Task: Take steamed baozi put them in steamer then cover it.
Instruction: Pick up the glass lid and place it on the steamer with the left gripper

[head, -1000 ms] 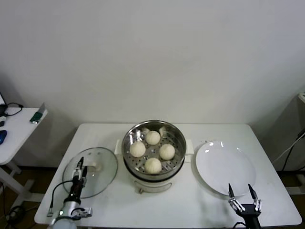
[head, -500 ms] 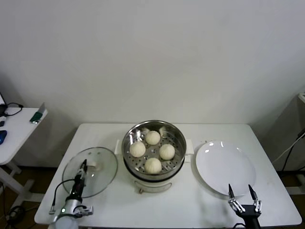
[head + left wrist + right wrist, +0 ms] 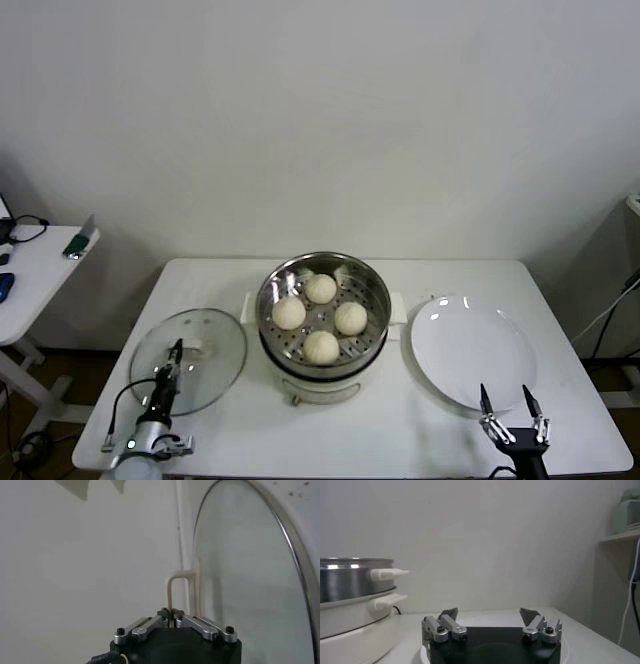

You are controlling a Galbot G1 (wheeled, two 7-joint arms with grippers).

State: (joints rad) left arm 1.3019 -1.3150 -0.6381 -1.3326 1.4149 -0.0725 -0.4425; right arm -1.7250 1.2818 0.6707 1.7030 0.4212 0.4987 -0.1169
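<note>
- My left gripper point(image 3: 176, 349) is clamped tight on the thin white handle point(image 3: 176, 587) of the glass lid point(image 3: 190, 359); in my left wrist view the fingertips point(image 3: 170, 614) meet right at the foot of that looped handle.
- The lid lies flat on the white table point(image 3: 350, 440), on my left side, just beside the steamer point(image 3: 323, 310) and apart from it.
- My left arm reaches in from the near edge of the table, pointing away from me over the lid.
- The steamer sits in the middle of the table, its shiny steel basket resting on the cream pot base, uncovered.
- All four steamed baozi point(image 3: 320, 317) are inside the basket on the perforated floor: one toward the back, one on each side, one nearest me.
- A side handle of the steamer point(image 3: 389, 573) shows in my right wrist view, well clear of my right claw.
- My right gripper point(image 3: 511, 403) waits at the near right edge of the table with its jaws spread wide, holding nothing.
- It hangs over the near rim of the white plate point(image 3: 470, 345), which lies to the right of the steamer.
</note>
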